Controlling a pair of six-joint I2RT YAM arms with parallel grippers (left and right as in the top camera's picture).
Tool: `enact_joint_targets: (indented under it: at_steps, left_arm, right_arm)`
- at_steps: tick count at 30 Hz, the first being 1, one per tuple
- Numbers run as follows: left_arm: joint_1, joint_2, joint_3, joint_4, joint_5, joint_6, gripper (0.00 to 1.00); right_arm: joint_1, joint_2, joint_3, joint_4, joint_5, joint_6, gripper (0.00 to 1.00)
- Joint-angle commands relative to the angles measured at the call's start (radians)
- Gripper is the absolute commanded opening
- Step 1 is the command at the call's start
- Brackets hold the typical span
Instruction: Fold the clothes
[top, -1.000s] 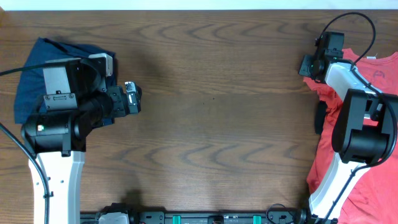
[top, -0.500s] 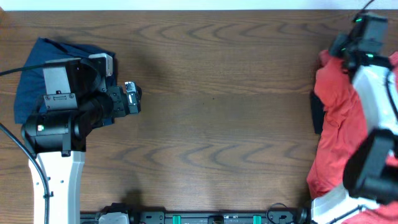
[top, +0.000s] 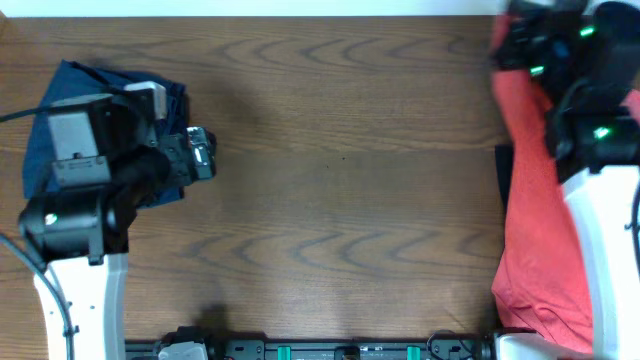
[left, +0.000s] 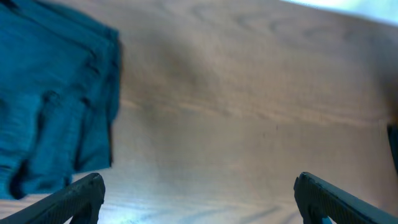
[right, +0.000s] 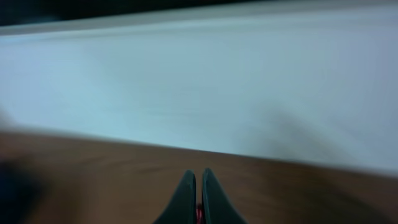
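Over the right edge — right gripper (right: 198, 177) clamped on red T-shirt (top: 535, 230).

Counter (top: 340, 150): smooth wood grain, low sheen. Coral-red T-shirt (top: 535, 230) at three o'clock, navy garment (top: 75, 80) at nine: matt creased cloth.

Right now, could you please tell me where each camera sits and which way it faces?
Overhead: above the table, looking straight down; left arm over the navy garment, right arm over the coral-red T-shirt.
Left wrist: on the left arm, angled down across the table; open left tool at bottom.
Right wrist: on the right arm, facing the table's far edge; right tool shut on the coral-red T-shirt.
Shared: overhead and left wrist both show the navy garment.
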Motion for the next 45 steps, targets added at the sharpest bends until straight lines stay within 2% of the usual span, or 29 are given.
enact_joint_targets:
  at_steps: [1,2,4,5,7,10,16,19,24,28,32,38,45]
  left_arm:
    - [0.033,-0.049,0.067,0.005,-0.001,-0.005,0.98]
    - [0.040,-0.057,0.074,0.005,-0.001,-0.005,0.98]
    - [0.049,-0.074,0.082,0.005,-0.001,-0.005,0.98]
    - [0.052,-0.083,0.082,0.007,-0.001,-0.005,0.98]
    - [0.051,-0.098,0.082,0.008,-0.001,-0.005,0.98]
    - [0.050,-0.104,0.082,0.007,0.006,-0.005,0.98]
    - [0.017,-0.046,0.082,0.005,0.142,0.039,0.98]
    - [-0.063,0.032,0.082,0.006,0.150,0.065,0.98]
    - [-0.278,0.224,0.082,0.065,0.150,0.148,0.97]
    - [-0.451,0.432,0.082,0.189,0.146,0.192,0.90]
    - [-0.570,0.636,0.082,0.376,0.147,0.191,0.86]
    - [-0.678,0.874,0.082,0.626,0.146,0.190,0.86]
    - [-0.742,1.015,0.082,0.756,0.146,0.190,0.85]
  right_arm:
    - [0.227,-0.028,0.015,-0.039,-0.164,-0.014,0.08]
    - [0.306,-0.016,0.015,-0.068,-0.164,-0.014,0.18]
    - [0.434,0.013,0.015,-0.118,-0.143,-0.043,0.62]
    - [0.489,0.028,0.015,-0.141,-0.109,-0.064,0.76]
    - [0.554,0.043,0.015,-0.176,0.009,-0.071,0.82]
    - [0.560,0.032,0.016,-0.202,0.113,-0.070,0.85]
    - [0.456,-0.076,0.016,-0.239,0.230,-0.003,0.87]
    - [0.362,-0.145,0.016,-0.264,0.277,0.060,0.87]
    - [0.170,-0.220,0.016,-0.363,0.293,0.175,0.83]
    - [0.021,-0.227,0.015,-0.477,0.287,0.267,0.81]
    - [-0.072,-0.210,0.015,-0.560,0.275,0.275,0.81]
    - [-0.107,-0.176,0.015,-0.615,0.276,0.274,0.82]
    - [-0.107,-0.139,0.015,-0.649,0.279,0.274,0.84]
